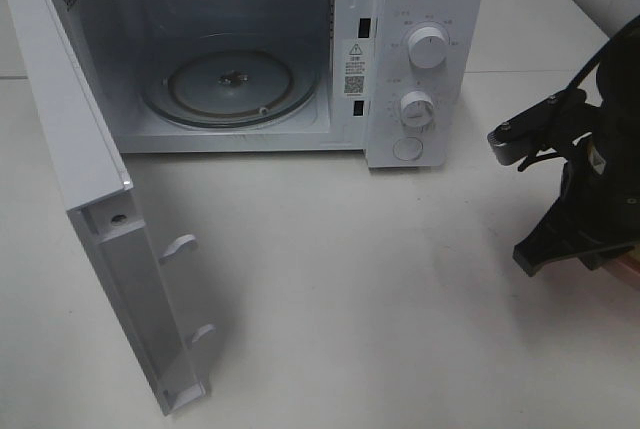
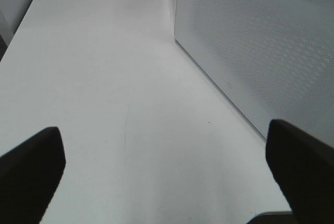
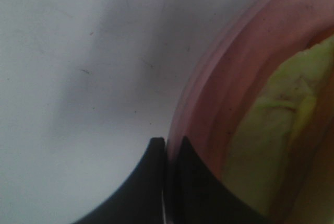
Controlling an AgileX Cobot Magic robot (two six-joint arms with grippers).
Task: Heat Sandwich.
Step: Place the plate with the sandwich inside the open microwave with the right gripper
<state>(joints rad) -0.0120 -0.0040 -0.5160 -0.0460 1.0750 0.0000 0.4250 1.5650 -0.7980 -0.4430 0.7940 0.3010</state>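
Right wrist view has the right claw (image 3: pixel 166 148) pinched narrow on the rim of the pink plate (image 3: pixel 219 78) carrying the sandwich (image 3: pixel 276 125), at the table's (image 3: pixel 78 51) 3 o'clock, while the left claw (image 2: pixel 163 130) gapes wide beside the microwave (image 2: pixel 261 41).

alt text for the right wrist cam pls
Close-up of the right claw, its black fingertips shut on the rim of a round pink plate, against a white table. Pale green lettuce of the sandwich shows on the plate, blurred and cut off by the frame.
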